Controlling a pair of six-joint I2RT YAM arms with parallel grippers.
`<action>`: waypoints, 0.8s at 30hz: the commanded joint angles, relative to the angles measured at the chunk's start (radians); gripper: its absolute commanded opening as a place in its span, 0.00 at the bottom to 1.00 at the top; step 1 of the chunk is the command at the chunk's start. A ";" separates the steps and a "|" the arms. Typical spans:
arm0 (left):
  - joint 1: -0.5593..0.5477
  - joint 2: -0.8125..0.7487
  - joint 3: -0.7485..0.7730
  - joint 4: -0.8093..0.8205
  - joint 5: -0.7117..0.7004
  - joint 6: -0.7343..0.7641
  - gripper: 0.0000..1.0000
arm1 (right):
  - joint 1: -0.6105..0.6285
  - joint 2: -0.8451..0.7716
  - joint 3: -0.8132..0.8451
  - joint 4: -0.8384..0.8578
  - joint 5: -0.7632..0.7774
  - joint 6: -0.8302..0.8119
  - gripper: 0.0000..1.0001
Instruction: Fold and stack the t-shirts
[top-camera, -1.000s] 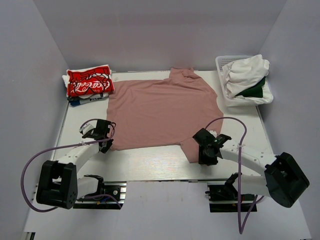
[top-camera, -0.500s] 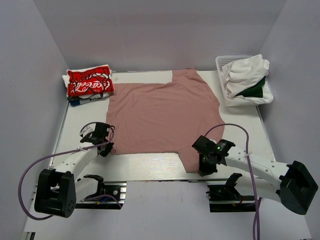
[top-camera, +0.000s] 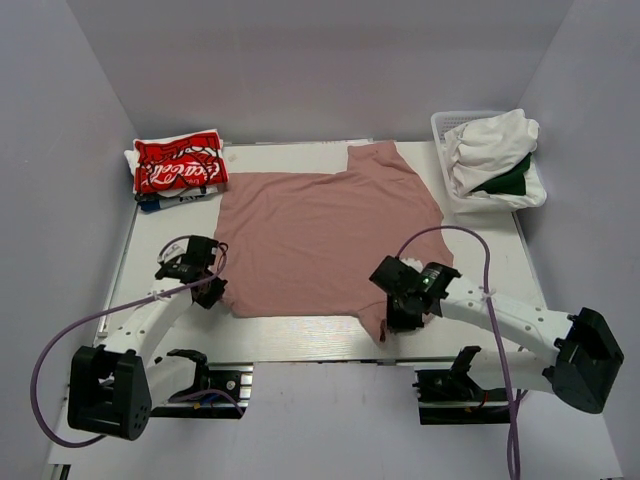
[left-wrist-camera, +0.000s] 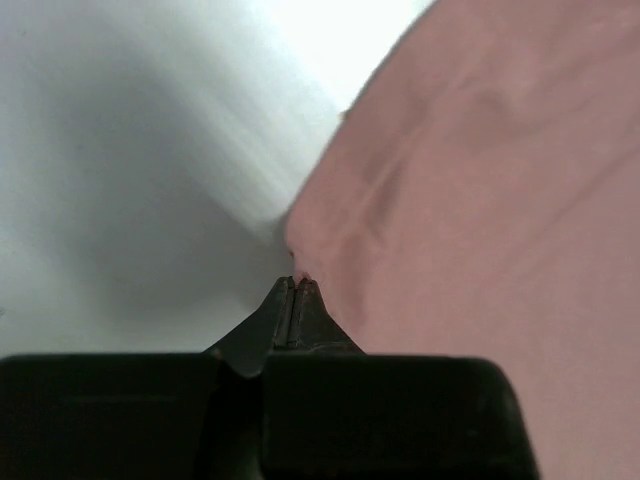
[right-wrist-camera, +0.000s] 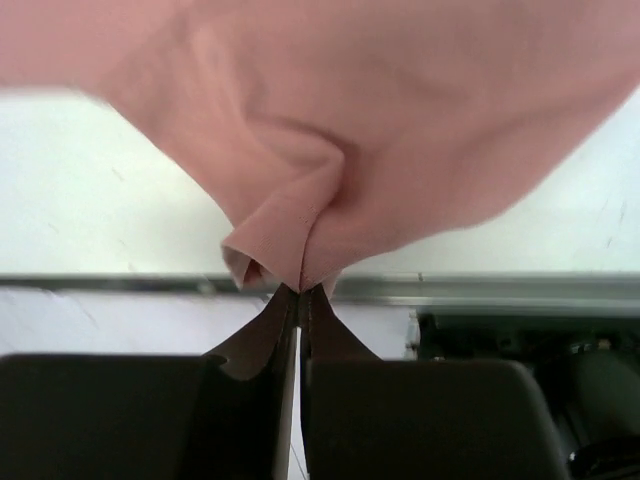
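Observation:
A dusty-pink t-shirt (top-camera: 325, 235) lies spread over the middle of the table. My left gripper (top-camera: 214, 290) is shut on its near left corner, a tip of pink cloth (left-wrist-camera: 300, 262) pinched between the tips. My right gripper (top-camera: 392, 318) is shut on the near right corner, where the cloth (right-wrist-camera: 300, 230) bunches into a fold above the tips and is lifted off the table. A red t-shirt with white script (top-camera: 180, 162) tops a folded stack at the back left. White t-shirts (top-camera: 492, 140) and a dark green one (top-camera: 510, 182) fill the basket.
The white lattice basket (top-camera: 450, 125) stands at the back right against the wall. The table's near metal edge (right-wrist-camera: 480, 288) runs right under the right gripper. Purple cables loop from both arms. Walls enclose the table on three sides.
The right gripper has closed on the shirt's near right corner and raised it. Both grippers have shifted slightly, and the shirt's far edge has been drawn nearer and to the right.

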 joint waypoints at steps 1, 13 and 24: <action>0.004 0.016 0.084 -0.001 -0.016 0.016 0.00 | -0.056 0.040 0.092 0.040 0.123 -0.072 0.00; 0.035 0.217 0.313 -0.038 -0.116 0.039 0.00 | -0.317 0.197 0.334 0.265 0.180 -0.311 0.00; 0.101 0.438 0.485 0.031 -0.094 0.101 0.00 | -0.483 0.365 0.483 0.417 0.168 -0.403 0.00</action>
